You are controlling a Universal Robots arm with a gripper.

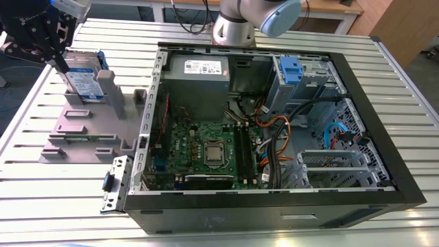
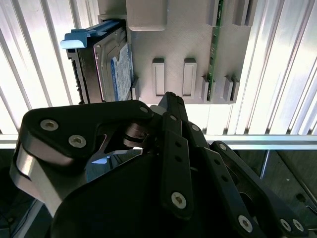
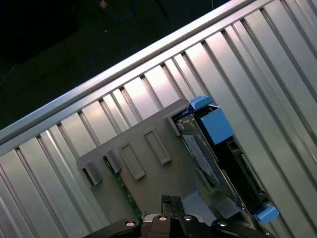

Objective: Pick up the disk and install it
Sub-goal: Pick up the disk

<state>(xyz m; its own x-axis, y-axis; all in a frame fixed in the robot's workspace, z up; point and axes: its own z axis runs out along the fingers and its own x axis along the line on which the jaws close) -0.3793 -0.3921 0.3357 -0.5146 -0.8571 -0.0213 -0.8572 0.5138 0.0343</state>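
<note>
One disk (image 1: pixel 85 82) upright in grey stand (image 1: pixel 75 126), slatted metal table (image 1: pixel 55 177), pincer (image 1: pixel 61 63) near it, state unclear

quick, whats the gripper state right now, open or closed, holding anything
gripper: closed, fingers together with nothing between them; the disk stands on edge in the grey stand, just beyond the fingertips.

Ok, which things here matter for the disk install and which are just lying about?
In the job: disk, standing in the grey stand; gripper near it; open computer case, likely.
Lying about: green circuit strip in the stand; metal bracket beside the case.
</note>
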